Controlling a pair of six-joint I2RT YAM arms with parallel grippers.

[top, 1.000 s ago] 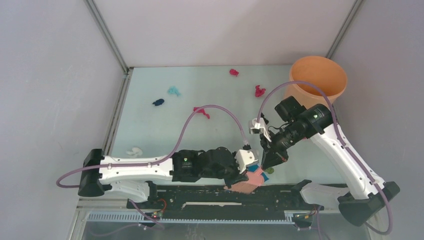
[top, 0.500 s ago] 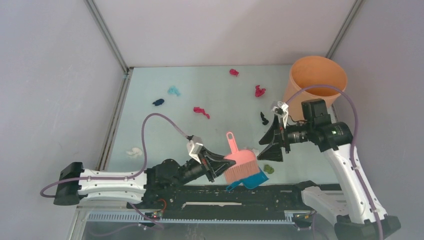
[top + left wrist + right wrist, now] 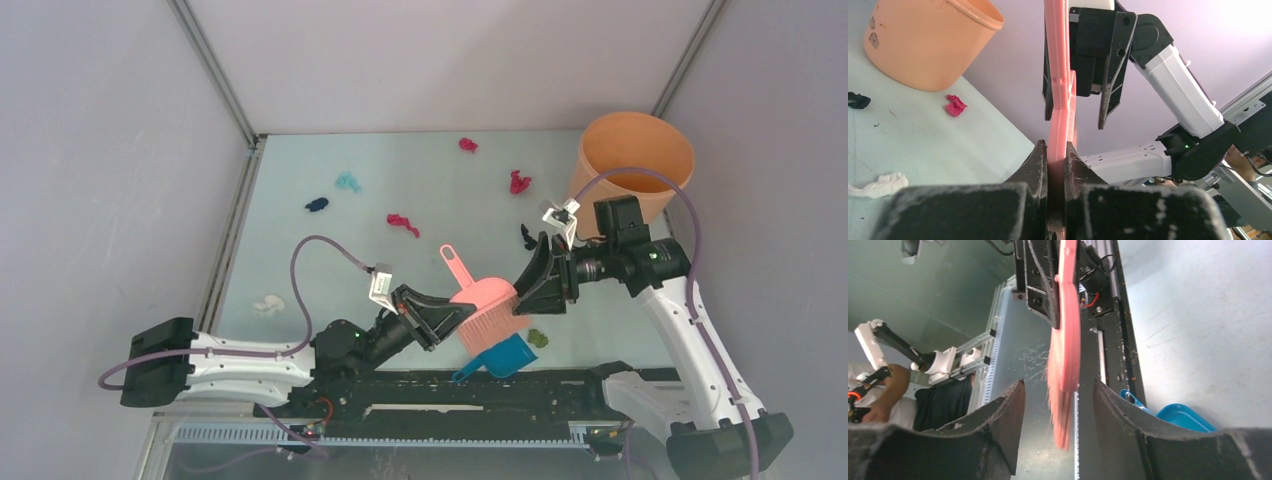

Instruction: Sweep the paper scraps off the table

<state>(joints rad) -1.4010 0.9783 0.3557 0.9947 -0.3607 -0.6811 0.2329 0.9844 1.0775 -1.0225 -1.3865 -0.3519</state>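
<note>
Paper scraps (image 3: 403,223) are seen scattered across the desk (image 3: 300,260), mostly in the upper half; none is judged swept yet. The pink brush (image 3: 482,300), lower centre, is clamped by the left jaws, while the right jaws are spread around it.

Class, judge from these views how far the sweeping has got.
Done: nothing; paper scraps lie scattered over the table. In hand: left gripper shut on the pink brush; right gripper, jaws open, straddles its head. Left: sweeping every scrap; the blue dustpan lies unused.
</note>
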